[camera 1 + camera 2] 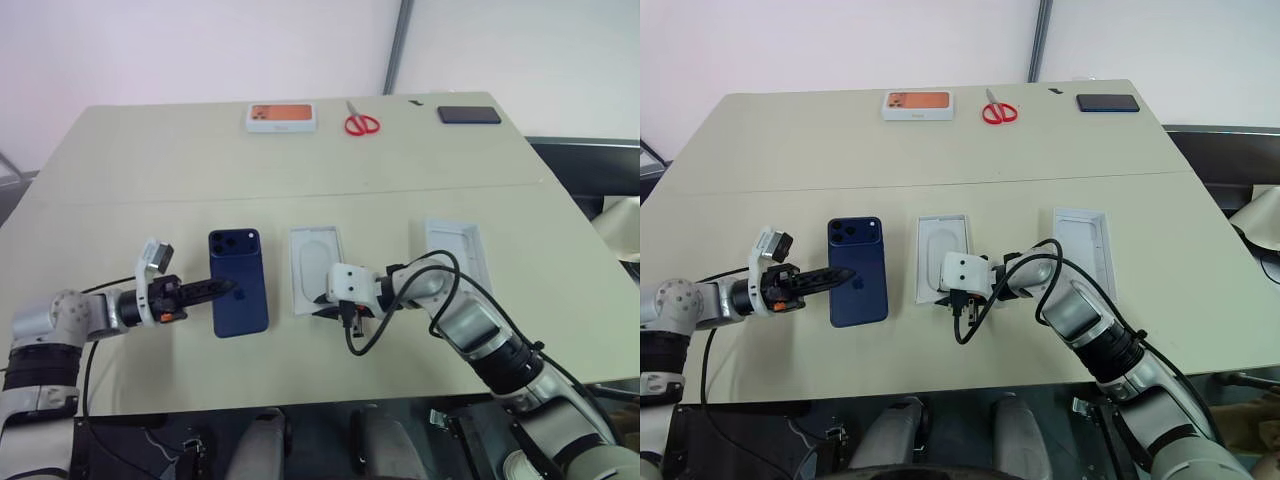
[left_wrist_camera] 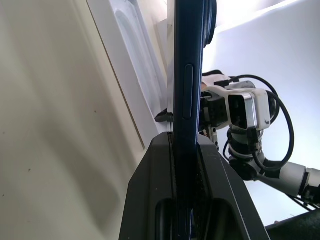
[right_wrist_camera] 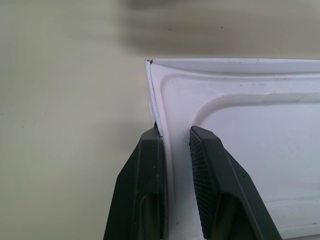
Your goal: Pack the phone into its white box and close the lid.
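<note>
Grips the phone (image 1: 245,300) in the left gripper (image 1: 225,288), black fingers (image 2: 150,200) clamped tight across its thin body at the middle of the left long edge. Holds it level and back up, with the camera cluster at the far left corner, pointing in from the left toward the middle of the table (image 1: 150,170). Keeps it just left of the box (image 1: 294,275) and apart from it.

Reaches the right gripper (image 3: 172,135) in from the right to the middle of the box's near short edge. Sets one finger (image 3: 142,185) against the outside of the thin white wall and the other inside, over the rim of the insert (image 1: 318,262) with its oval recess. Fingers narrow here, possibly not pinching the wall: cannot tell from the wrist view, with a slim gap at the inner pad.

Further right, well apart from the box, open side up: the lid (image 1: 452,250). Along the far edge, from left to right: an orange-printed box (image 1: 282,117), red scissors (image 1: 361,123) and a black handset (image 1: 469,115).
</note>
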You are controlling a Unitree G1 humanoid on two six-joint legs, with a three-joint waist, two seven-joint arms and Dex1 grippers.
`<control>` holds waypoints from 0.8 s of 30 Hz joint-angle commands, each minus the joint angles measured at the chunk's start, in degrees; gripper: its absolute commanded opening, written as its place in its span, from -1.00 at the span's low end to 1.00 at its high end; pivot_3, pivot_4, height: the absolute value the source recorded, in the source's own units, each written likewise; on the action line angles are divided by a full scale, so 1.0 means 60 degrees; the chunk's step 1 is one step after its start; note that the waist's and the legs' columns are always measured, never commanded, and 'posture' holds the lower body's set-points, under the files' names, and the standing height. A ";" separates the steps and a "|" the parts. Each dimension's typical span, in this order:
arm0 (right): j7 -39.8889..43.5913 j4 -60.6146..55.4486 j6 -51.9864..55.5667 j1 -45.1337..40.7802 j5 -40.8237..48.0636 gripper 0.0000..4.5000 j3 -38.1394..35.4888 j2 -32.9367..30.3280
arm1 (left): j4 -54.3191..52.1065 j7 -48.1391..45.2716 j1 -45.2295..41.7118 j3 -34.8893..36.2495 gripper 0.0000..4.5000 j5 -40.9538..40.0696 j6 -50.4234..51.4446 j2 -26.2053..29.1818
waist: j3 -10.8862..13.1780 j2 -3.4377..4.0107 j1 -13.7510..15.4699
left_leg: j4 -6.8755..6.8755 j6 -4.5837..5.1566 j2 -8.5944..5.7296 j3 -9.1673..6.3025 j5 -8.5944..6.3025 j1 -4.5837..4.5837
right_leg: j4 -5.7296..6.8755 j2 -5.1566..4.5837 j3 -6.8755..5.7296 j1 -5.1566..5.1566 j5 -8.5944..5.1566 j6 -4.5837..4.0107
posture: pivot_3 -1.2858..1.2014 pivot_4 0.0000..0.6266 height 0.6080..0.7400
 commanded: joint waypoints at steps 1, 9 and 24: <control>-0.0041 -0.0210 0.0296 0.0376 0.0021 -0.66 -0.0276 -0.0412 | -0.0211 -0.0138 -0.0234 0.0152 -1.00 -0.0198 0.0076 0.0099 | 0.0000 0.0000 0.0041 | 0.0001 0.0000 -0.0001 -0.0001 0.0000 0.0000 | -0.0001 -0.0001 0.0000 0.0003 0.0000 0.0000 | 0.03 -0.52 1.00; 0.0042 -0.1743 0.1342 0.1278 0.0570 -0.66 -0.1053 -0.1540 | -0.0536 0.0147 -0.0242 0.0302 -1.00 -0.0389 0.0273 -0.0087 | 0.0000 -0.0003 0.0305 | 0.0014 0.0006 -0.0015 -0.0002 -0.0003 -0.0001 | -0.0022 -0.0023 -0.0016 0.0027 -0.0002 0.0001 | 0.03 -0.52 1.00; -0.0092 -0.2709 0.1980 0.1647 0.1437 0.20 -0.1186 -0.1703 | -0.1694 0.1808 -0.0572 0.1140 -1.00 -0.1279 0.1698 -0.0682 | 0.0003 -0.0012 0.0256 | 0.0010 0.0008 -0.0008 -0.0003 -0.0004 -0.0002 | -0.0024 -0.0024 -0.0015 0.0022 -0.0002 0.0003 | 0.03 -0.52 1.00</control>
